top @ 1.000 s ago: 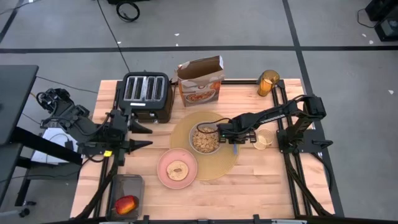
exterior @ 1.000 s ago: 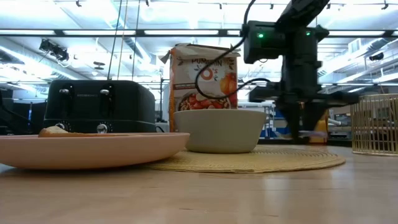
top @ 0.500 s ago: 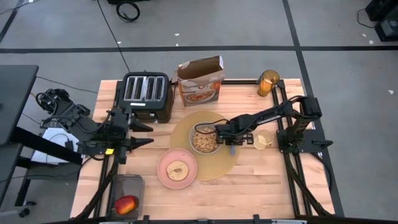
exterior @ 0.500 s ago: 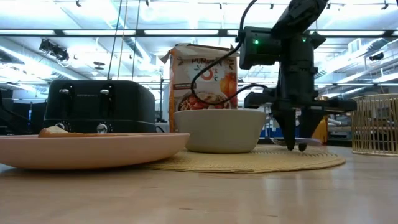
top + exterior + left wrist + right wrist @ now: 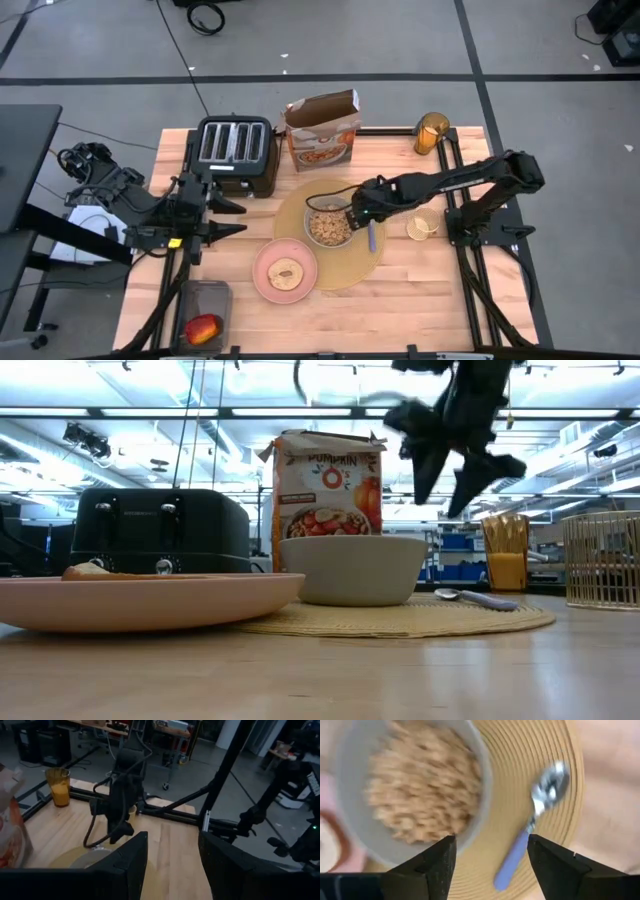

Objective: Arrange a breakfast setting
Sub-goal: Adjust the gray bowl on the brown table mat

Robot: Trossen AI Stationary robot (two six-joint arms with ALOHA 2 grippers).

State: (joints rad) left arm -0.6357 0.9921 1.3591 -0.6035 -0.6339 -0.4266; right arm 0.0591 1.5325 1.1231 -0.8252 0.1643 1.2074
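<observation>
The tan placemat [image 5: 350,262] lies mid-table with the grey bowl [image 5: 328,226] of cereal resting on it. The metal spoon [image 5: 372,236] with a blue handle lies flat on the mat right of the bowl; it also shows in the low view [image 5: 478,598] and the right wrist view [image 5: 535,830]. My right gripper [image 5: 357,212] hangs open and empty above the bowl's right rim and the spoon. The pink plate [image 5: 285,272] holds the bread round [image 5: 286,270]. The apple [image 5: 203,328] sits in a dark tray. The amber glass [image 5: 432,133] stands far right. My left gripper [image 5: 240,219] waits open by the toaster.
A black toaster [image 5: 236,150] and an open cereal box [image 5: 322,130] stand at the far edge. A small gold wire basket [image 5: 422,226] stands right of the mat. Bare wood lies along the near right of the table.
My right gripper has lowered the spoon onto the placemat right of the bowl, let go of it and risen well clear, shifting a little toward the bowl. The spoon now lies flat on the mat.
</observation>
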